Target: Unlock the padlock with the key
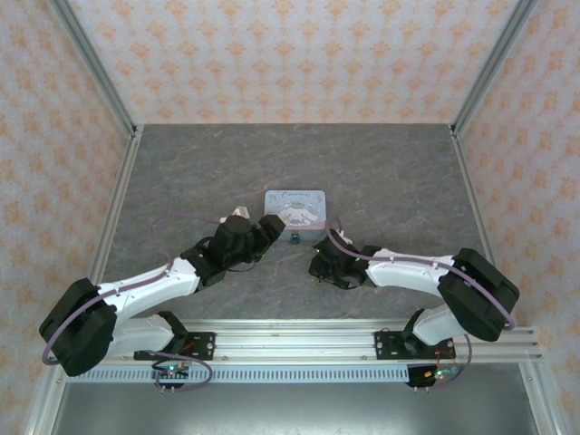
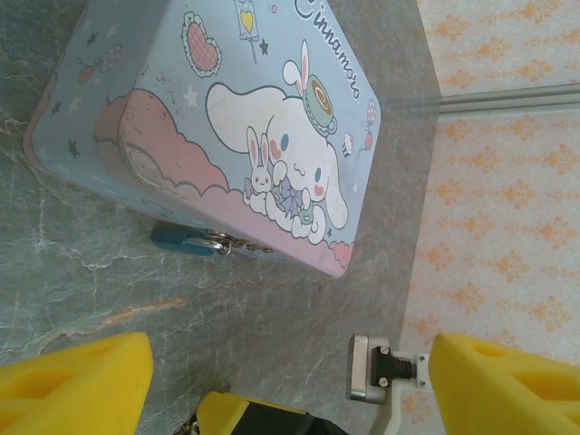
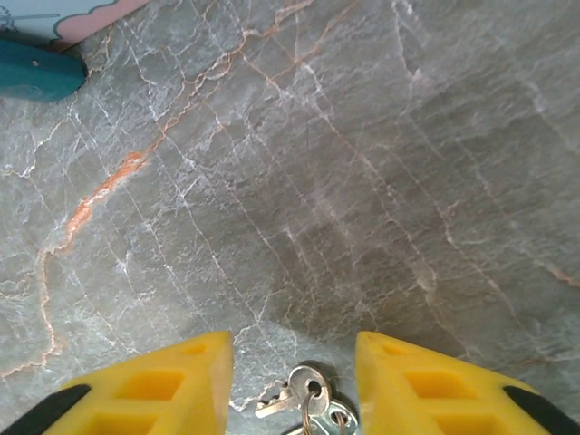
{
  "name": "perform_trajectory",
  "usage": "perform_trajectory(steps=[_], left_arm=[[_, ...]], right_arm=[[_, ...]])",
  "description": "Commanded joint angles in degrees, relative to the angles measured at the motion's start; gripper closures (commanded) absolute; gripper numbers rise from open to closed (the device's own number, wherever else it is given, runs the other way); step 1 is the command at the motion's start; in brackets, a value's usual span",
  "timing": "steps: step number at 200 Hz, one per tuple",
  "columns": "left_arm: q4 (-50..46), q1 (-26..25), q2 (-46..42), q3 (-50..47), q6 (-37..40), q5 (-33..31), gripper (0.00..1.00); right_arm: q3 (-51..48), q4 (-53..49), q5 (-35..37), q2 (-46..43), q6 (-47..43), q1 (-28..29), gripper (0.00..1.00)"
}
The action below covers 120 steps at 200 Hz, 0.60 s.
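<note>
Key-pickup step. Right gripper (image 3: pixel 292 349) has its jaws apart; the key (image 3: pixel 290 390) lies loose on the table (image 3: pixel 381 181) between them, bottom centre. Padlock (image 3: pixel 36 71) sits upper left, at the edge of the tin (image 2: pixel 227 109). Left gripper (image 2: pixel 290 362) is spread and empty. Next: pinch the key's head, probably with the blade left free.

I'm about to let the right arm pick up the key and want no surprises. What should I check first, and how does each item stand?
1. The key, on its ring, lies on the table between the fingers of the right gripper: ok.
2. Right jaws apart, clear of the key: ok.
3. The padlock sits at the front edge of the tin: ok.
4. The left gripper is open, empty and short of the tin: ok.
5. Which way the keyhole faces: cannot tell.
</note>
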Motion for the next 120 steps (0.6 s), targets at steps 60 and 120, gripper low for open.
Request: perform_trajectory(steps=[60, 120], left_arm=[[0.28, -0.29, 1.2, 0.68, 1.31, -1.63, 0.18], [-0.64, -0.24, 0.67, 0.85, 1.92, -1.92, 0.18]], right_arm=[[11.78, -20.11, 2.83, 3.03, -19.68, 4.22, 0.39], [12.07, -22.9, 2.56, 6.61, -25.97, 4.27, 0.4]])
